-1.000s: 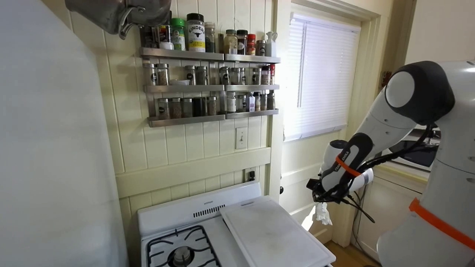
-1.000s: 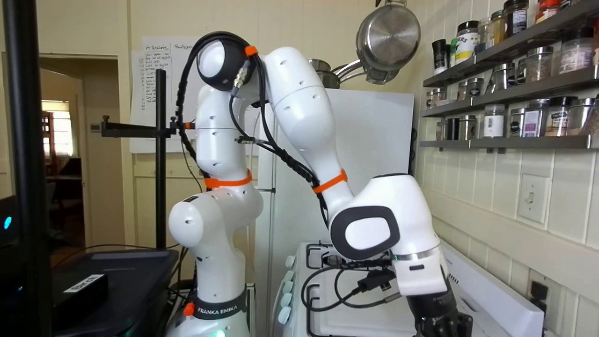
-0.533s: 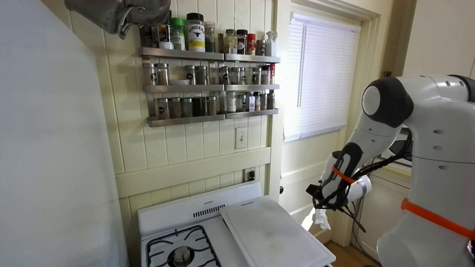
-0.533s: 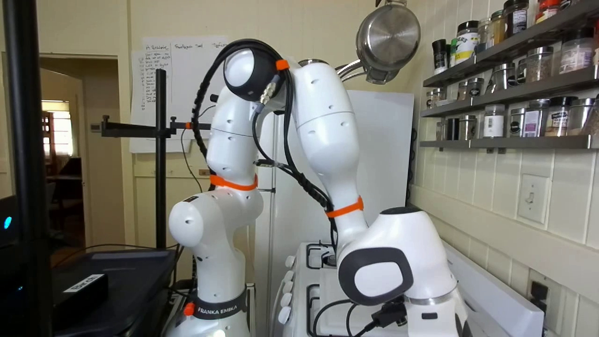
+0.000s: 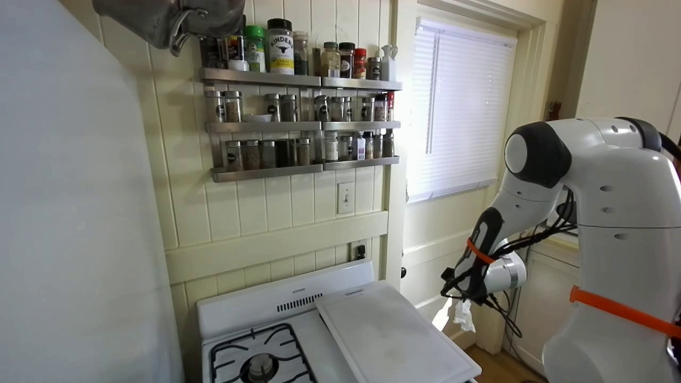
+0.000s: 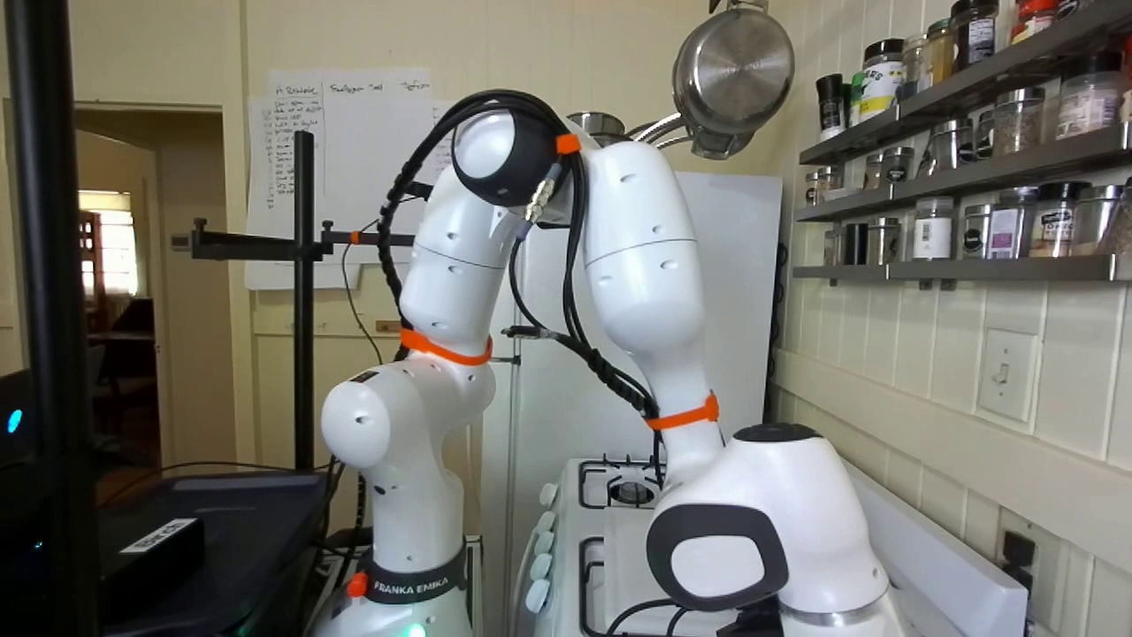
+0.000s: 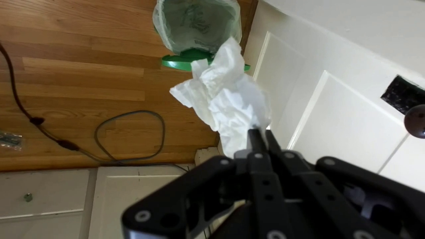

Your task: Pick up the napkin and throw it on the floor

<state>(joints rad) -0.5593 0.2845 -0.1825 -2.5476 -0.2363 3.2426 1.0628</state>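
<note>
- My gripper (image 7: 261, 133), wrist view: clenched on the napkin (image 7: 229, 96), its two fingertips (image 7: 255, 141) drawn close together with the paper pinched at their ends.
- Napkin: soft, white and crumpled, most of it spreading out beyond my fingertips. In an exterior view the napkin (image 5: 464, 317) hangs in the air beneath my gripper, apart from the flat white board (image 5: 396, 335).
- Floor (image 7: 83, 79): brown wood planks, lying below the napkin and not touched by it.
- Waste bin (image 7: 179, 63): green, fitted with a pale plastic liner (image 7: 206, 21). From my wrist camera, one corner of the napkin overlaps its mouth; I cannot tell how far above it the paper hangs.
- Gray cable (image 7: 162, 132): looped on the floor, running on into a dark brown cord (image 7: 13, 83).
- Surroundings, wrist view: white cabinet (image 7: 132, 199) at the floor's edge; white panelled door (image 7: 345, 122) with a brown knob (image 7: 416, 121).
- Gas stove (image 5: 319, 343), in both exterior views: the white board lies over part of its top, beside a burner (image 5: 260, 366). Spice racks (image 5: 266, 126) line the wall above.
- My arm (image 6: 650, 283): white, banded in orange, bent downward near the stove.
</note>
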